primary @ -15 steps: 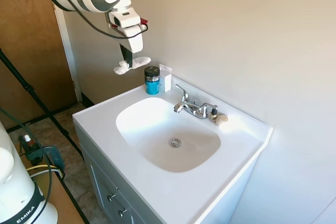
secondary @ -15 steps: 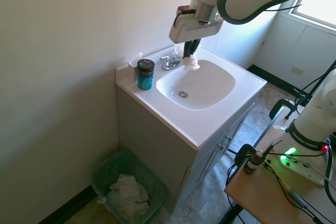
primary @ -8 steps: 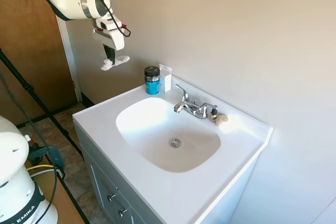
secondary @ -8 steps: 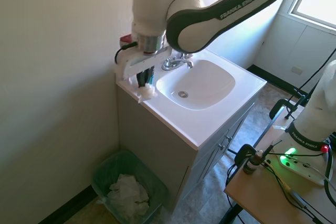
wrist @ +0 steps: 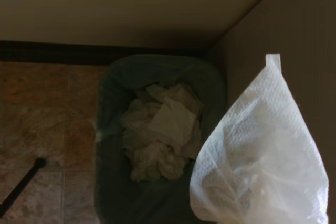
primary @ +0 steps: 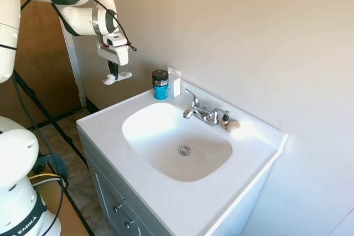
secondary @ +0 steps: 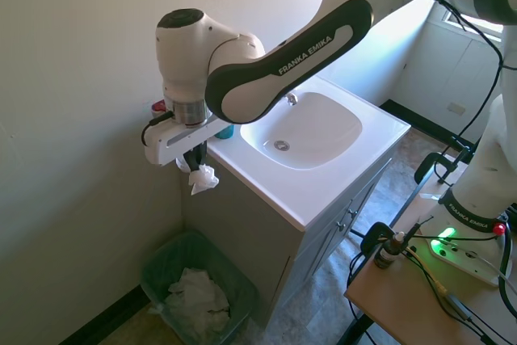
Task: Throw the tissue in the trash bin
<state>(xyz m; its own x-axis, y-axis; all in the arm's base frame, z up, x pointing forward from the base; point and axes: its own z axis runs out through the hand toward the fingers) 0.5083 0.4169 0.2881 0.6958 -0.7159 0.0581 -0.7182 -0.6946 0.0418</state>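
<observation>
Tissue (secondary: 203,178) is hanging from the end effector (secondary: 195,164) — its fingers are pinching it tight — and the trash bin (secondary: 158,264) is sitting far below, full of paper.

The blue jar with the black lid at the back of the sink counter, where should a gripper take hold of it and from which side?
Grip the blue jar with the black lid across its round body just below the lid, coming from above or from the basin side. It stands upright, and the wall and a white block crowd its back.

White tissue (wrist: 262,166) close up, trash bin (wrist: 110,129) holding crumpled paper (wrist: 163,129)
</observation>
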